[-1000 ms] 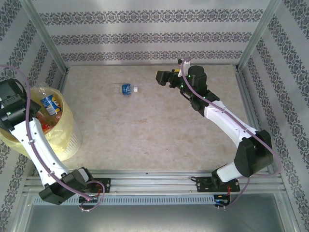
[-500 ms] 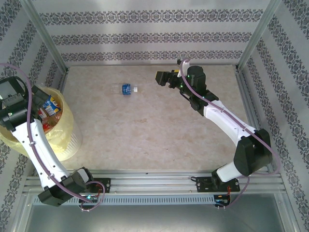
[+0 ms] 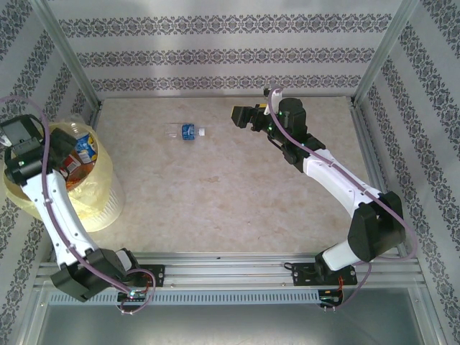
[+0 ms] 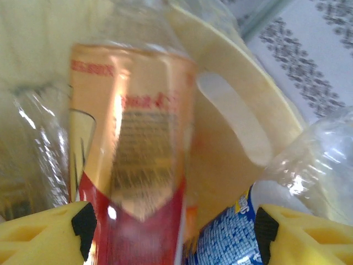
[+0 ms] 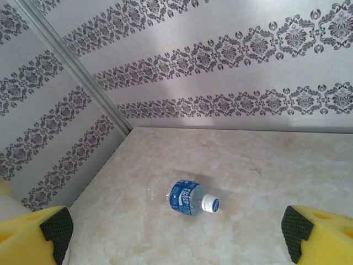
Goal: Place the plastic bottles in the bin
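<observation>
bin (image 3: 100,198) holds plastic bottles (image 3: 85,147) (blue-labelled bottle (image 3: 188,131) lies on table (image 3: 215,194)); left pincer (image 4: 171,223), right pincer (image 5: 175,229) released.

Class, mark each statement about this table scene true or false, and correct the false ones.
1. A clear plastic bottle with a blue label lies on its side on the beige stone-patterned table. True.
2. The right pincer is shut on that bottle. False: it is open and apart from it.
3. The large round pale-yellow plastic bin holds other plastic bottles. True.
4. The left pincer hangs over the table's middle. False: it is above the bin, over an orange-and-red-labelled bottle.
</observation>
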